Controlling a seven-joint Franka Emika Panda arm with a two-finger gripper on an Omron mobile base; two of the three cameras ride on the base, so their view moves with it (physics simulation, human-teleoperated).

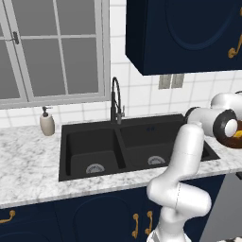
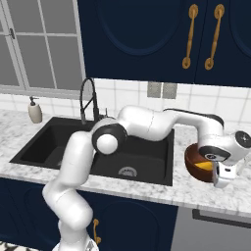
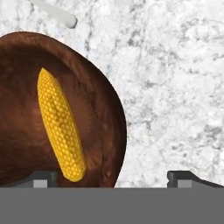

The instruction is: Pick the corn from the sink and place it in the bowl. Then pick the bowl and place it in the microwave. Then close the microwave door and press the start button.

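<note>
The yellow corn (image 3: pixel 61 127) lies inside the reddish-brown bowl (image 3: pixel 100 109), which stands on the marble counter (image 3: pixel 175 87) to the right of the black sink (image 2: pixel 98 147). My gripper (image 3: pixel 113 178) hangs open just above the bowl's near rim, one fingertip (image 3: pixel 43 177) over the bowl's inside and the other over the counter, holding nothing. From the right base view the gripper (image 2: pixel 219 181) points down at the right side of the bowl (image 2: pixel 195 159), with the corn (image 2: pixel 205 166) showing yellow inside. The bowl (image 1: pixel 235 140) peeks out behind my wrist. The microwave and its door are out of view.
A tall black tap (image 1: pixel 115 99) rises behind the sink (image 1: pixel 118 146), and a soap dispenser (image 1: pixel 47 123) stands at its left. Navy wall cabinets (image 2: pixel 147 34) hang above the counter. A grey appliance front (image 2: pixel 211 230) sits below the counter under the bowl.
</note>
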